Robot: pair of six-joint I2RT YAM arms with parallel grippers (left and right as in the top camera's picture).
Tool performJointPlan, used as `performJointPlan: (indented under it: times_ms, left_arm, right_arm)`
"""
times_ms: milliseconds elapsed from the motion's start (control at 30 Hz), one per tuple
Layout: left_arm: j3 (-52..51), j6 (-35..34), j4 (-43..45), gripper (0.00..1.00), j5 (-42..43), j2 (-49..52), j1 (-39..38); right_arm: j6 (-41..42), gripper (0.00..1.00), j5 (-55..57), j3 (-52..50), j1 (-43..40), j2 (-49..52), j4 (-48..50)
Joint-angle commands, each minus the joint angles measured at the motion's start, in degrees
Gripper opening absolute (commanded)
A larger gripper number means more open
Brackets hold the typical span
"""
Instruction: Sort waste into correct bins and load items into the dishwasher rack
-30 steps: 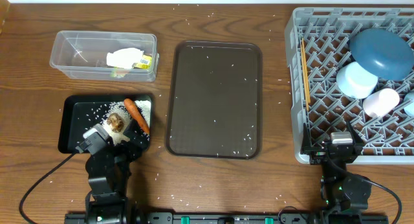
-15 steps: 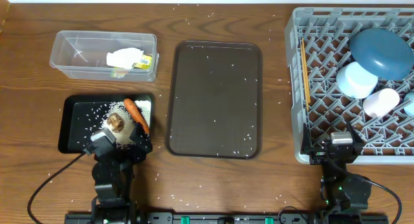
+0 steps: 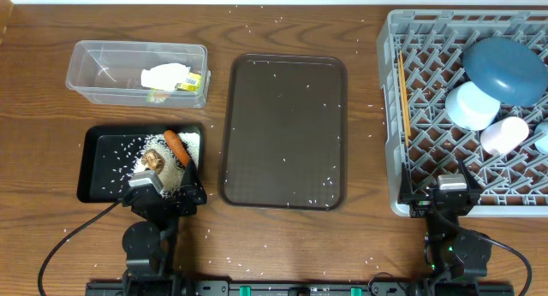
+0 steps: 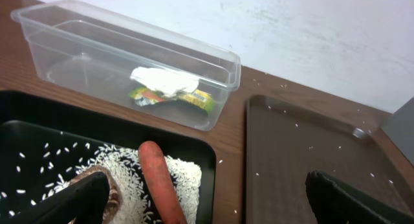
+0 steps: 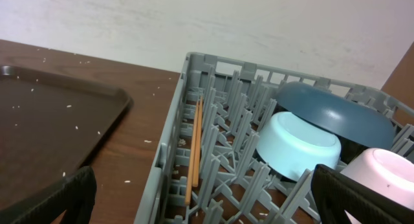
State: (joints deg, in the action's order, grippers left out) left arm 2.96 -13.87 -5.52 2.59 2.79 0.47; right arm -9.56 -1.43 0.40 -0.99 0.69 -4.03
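Observation:
The black tray (image 3: 96, 163) holds the orange carrot (image 3: 177, 148), the brown food lump (image 3: 154, 160) and white rice (image 3: 190, 142); they also show in the left wrist view: carrot (image 4: 160, 185), lump (image 4: 110, 197), rice (image 4: 184, 179). The clear container (image 3: 103, 67) holds the crumpled wrapper (image 3: 171, 77), also in the left wrist view (image 4: 169, 88). The grey rack (image 3: 411, 116) holds the blue plate (image 3: 505, 67), light-blue bowl (image 3: 469, 105), white cup (image 3: 503, 134), light-blue cup (image 3: 542, 135) and chopsticks (image 3: 402, 82). My left gripper (image 4: 207, 201) is open and empty over the black tray's near right corner. My right gripper (image 5: 207, 198) is open and empty at the rack's front left corner.
A large dark brown serving tray (image 3: 284, 129) lies in the middle with a few rice grains on it. Loose rice grains are scattered over the wooden table (image 3: 368, 116). A pale wall stands behind the table in both wrist views.
My left arm has barely shifted but turned to the right, uncovering more of the black tray. The right arm has not moved.

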Motion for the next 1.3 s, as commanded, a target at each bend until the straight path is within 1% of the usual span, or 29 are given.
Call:
performJointPlan:
  times_ms: [0,300,367,500,533,1267]
  left_arm:
    - [-1.73,1.79,-0.37,0.98,-0.46,-1.9,-0.28]
    - [-1.79,1.97,-0.15,0.98,-0.09,-2.71,-0.28]
    - [-1.79,4.81,-0.15,0.98,0.0,-2.71,-0.28]
    - [-1.79,13.0,-0.09,0.98,2.84,-2.71,-0.28]
    - [-1.79,13.7,-0.04,0.98,2.99,-2.71,-0.28]
    - [-1.79,13.64,0.04,0.98,2.78,-2.56,-0.28]
  right_arm:
    - [-0.79,0.99,0.55,-0.04,-0.48,-0.37,-0.28]
    - [-0.81,0.99,0.55,-0.04,-0.48,-0.37,-0.26]
    - [-0.79,0.99,0.55,-0.04,-0.48,-0.37,-0.28]
    - [-0.79,0.99,0.55,-0.04,-0.48,-0.37,-0.26]
    - [-0.79,0.99,0.55,-0.04,-0.48,-0.37,-0.28]
    - [-0.79,0.99,0.55,-0.04,-0.48,-0.37,-0.28]
